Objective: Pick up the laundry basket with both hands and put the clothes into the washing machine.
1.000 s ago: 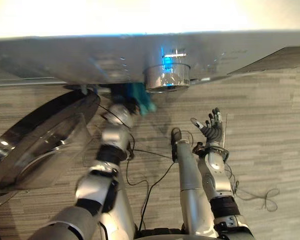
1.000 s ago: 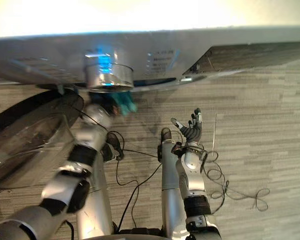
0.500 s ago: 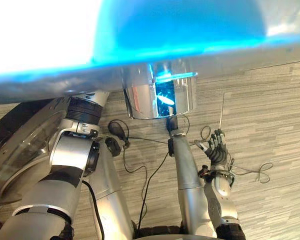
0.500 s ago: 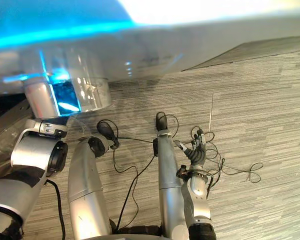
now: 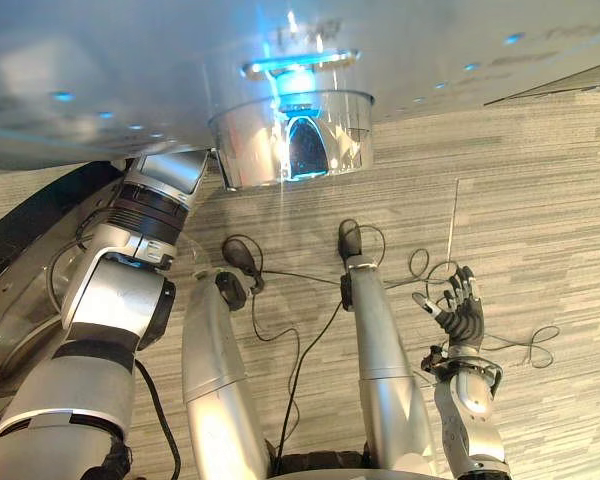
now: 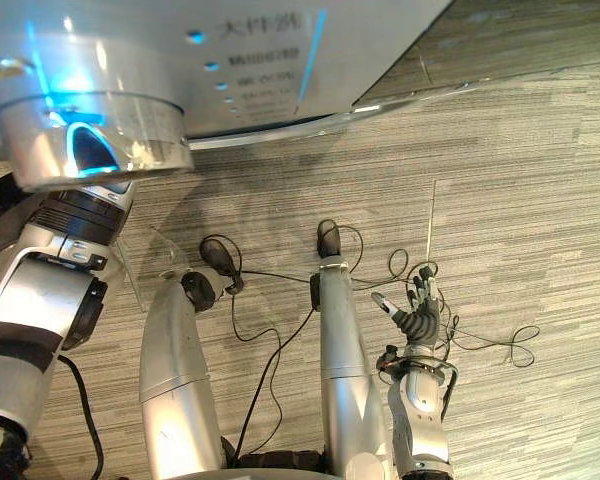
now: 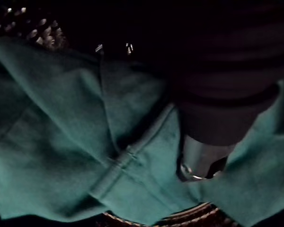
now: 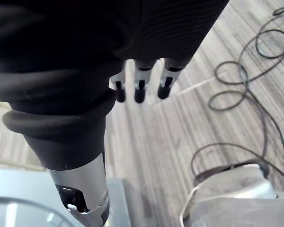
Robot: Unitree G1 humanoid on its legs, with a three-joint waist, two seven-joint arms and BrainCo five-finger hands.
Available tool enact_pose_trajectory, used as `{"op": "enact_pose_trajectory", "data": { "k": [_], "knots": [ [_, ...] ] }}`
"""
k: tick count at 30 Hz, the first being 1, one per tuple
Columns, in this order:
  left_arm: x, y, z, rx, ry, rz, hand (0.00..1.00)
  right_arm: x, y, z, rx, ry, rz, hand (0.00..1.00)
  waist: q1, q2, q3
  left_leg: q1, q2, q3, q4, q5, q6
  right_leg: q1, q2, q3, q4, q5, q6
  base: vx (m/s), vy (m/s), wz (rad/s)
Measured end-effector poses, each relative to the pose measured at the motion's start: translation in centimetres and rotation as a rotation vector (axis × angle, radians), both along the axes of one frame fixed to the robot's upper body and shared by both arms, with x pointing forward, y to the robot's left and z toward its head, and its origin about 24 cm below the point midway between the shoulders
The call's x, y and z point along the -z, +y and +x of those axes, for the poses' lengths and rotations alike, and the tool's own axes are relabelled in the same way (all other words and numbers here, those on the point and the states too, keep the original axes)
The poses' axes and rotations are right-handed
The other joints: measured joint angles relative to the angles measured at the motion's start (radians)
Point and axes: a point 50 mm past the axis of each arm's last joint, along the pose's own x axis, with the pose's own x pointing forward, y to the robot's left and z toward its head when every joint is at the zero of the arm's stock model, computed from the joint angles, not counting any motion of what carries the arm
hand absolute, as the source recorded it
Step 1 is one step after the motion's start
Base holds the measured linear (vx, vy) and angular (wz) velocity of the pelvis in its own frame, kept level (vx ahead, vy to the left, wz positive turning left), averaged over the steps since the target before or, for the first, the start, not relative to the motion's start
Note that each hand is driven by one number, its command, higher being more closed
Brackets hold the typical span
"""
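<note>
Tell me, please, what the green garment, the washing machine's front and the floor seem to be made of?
The garment: soft matte teal cloth, probably cotton knit; it folds and has a stitched seam. The washing machine front: smooth glossy silver panel, painted metal or plastic; it catches light. The floor: grey streaked planks or carpet tile, matte; I cannot tell which.

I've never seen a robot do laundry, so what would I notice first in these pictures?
Probably the shiny round knob glowing blue on the washing machine, at the top of the head views. Next, the teal cloth bunched up right beside the left hand in its wrist view. The right hand hangs open over the striped floor, lower right.
</note>
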Motion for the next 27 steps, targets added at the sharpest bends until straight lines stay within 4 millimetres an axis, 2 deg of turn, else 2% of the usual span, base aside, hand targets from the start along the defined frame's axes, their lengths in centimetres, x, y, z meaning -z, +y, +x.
{"op": "enact_pose_trajectory", "data": {
  "k": [3,8,13,17,23,27],
  "knots": [
    [-0.5,-0.1,-0.4,-0.036,-0.035,0.053,0.00,0.1,0.0,-0.1,0.001,0.002,0.003,0.00,0.000,0.006,0.003,-0.010,0.000,-0.004,-0.001,0.006,0.002,-0.007,0.000,-0.004,0.001,0.002,-0.001,0.01,0.011,0.02],
    [-0.8,0.4,-0.4,-0.029,-0.035,0.009,0.00,0.2,0.2,-0.1,0.006,0.002,-0.001,0.00,-0.008,0.006,0.004,-0.011,0.000,-0.005,-0.008,0.009,0.000,-0.010,0.000,-0.006,0.004,0.004,-0.001,0.00,0.000,0.00],
    [-1.2,1.0,-0.6,0.033,-0.053,-0.140,0.00,0.6,0.3,-0.1,-0.010,0.023,-0.010,0.00,-0.009,0.006,0.004,-0.012,0.000,-0.002,-0.007,0.012,-0.002,-0.020,0.001,-0.003,0.016,0.004,-0.001,0.00,0.000,0.00],
    [-1.6,1.9,-0.9,-0.001,-0.089,-0.211,0.00,0.6,0.6,-0.1,-0.015,0.026,-0.010,0.00,-0.013,0.006,0.004,-0.018,0.001,-0.006,-0.007,0.017,-0.007,-0.027,0.005,-0.003,0.020,0.009,-0.006,0.00,0.000,0.00],
    [-1.5,1.8,-0.7,-0.015,-0.063,-0.137,0.00,0.7,0.9,-0.1,-0.020,0.028,-0.008,0.00,-0.012,0.006,0.004,-0.019,0.001,-0.012,-0.008,0.019,-0.009,-0.026,0.006,-0.007,0.020,0.010,-0.007,0.01,0.016,0.01],
    [-1.4,0.7,0.6,-0.013,0.039,0.018,0.00,0.7,1.2,-0.1,-0.029,0.028,-0.004,0.00,-0.010,0.006,0.004,-0.020,-0.003,-0.019,-0.014,0.029,-0.008,-0.022,0.001,-0.018,0.020,0.010,-0.008,0.01,0.021,0.07]
  ]
}}
